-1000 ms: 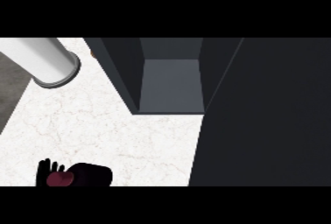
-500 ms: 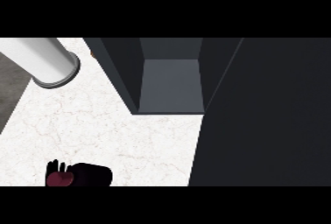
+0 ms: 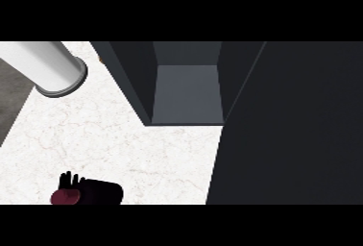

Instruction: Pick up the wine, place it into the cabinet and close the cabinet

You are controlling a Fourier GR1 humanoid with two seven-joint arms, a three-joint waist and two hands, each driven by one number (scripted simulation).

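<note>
The cabinet [image 3: 186, 91] stands open at the top middle, a dark grey box with a bare lighter floor inside. Its dark door [image 3: 291, 125] swings out and fills the right side of the view. At the lower left edge, my left hand [image 3: 71, 181] shows as a black shape against a dark red rounded thing [image 3: 65, 197], which looks like the wine. A black block [image 3: 101, 192] sits right beside them, and I cannot tell whether it belongs to the hand or the bottle. My right hand is out of view.
A thick white cylinder with a grey rim [image 3: 50, 69] lies across the top left corner. The white marble counter [image 3: 120, 144] spreads between the hand and the cabinet. The counter's left edge runs diagonally, with grey floor [image 3: 13, 103] beyond it.
The black hand at the lower left has shifted slightly right and up. The dark red thing has barely moved. The cabinet and its door are as before.
</note>
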